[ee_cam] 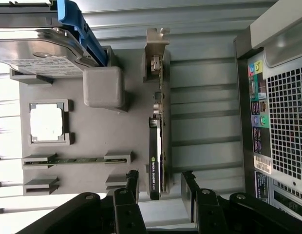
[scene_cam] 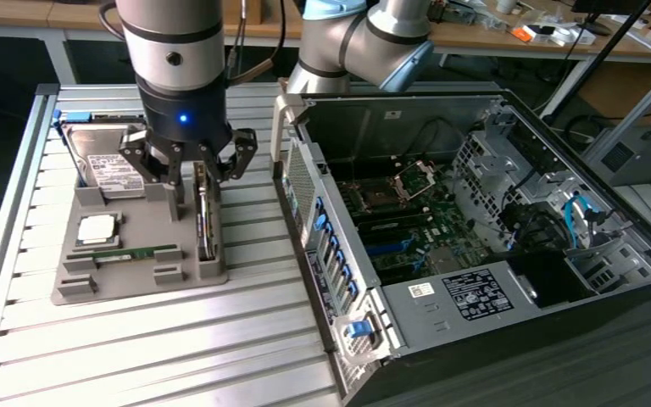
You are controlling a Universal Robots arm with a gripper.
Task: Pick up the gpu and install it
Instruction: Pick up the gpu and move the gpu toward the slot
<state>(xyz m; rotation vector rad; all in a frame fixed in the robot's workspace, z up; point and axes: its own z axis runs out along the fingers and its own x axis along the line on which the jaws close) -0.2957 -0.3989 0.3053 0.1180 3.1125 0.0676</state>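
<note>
1. You are looking at a grey tray (ee_cam: 102,131) lying on the slatted metal table (scene_cam: 133,356), and everything below is being placed against that tray.
2. The gpu (ee_cam: 157,146) is standing on its long edge in the slot running along the tray's side nearest the open computer case (scene_cam: 393,119). It is still sitting in the tray, not in the case.
3. The card's silver bracket (ee_cam: 156,51) is sticking out at the tray end where the hard drive (scene_cam: 105,157) is resting. Its black cooler face is taking up the other half of the slot.
4. The gripper (scene_cam: 196,174) is hanging directly over the tray's gpu slot, with the arm coming down from above.
5. Its jaws are spread apart and gripping nothing. In the wrist view the two black fingers (ee_cam: 133,184) are standing one on each side of the card's cooler end, with a gap showing between each finger and the card.
6. A square processor chip (scene_cam: 97,227) is lying flat in a pocket near the tray's middle, on the side away from the gpu slot.
7. A narrow green RAM stick (scene_cam: 133,253) is lying across the tray just past the chip, towards the end opposite the hard drive.
8. The case is standing just beside the tray's gpu side, with its side panel off and the motherboard (scene_cam: 416,220) showing.
</note>
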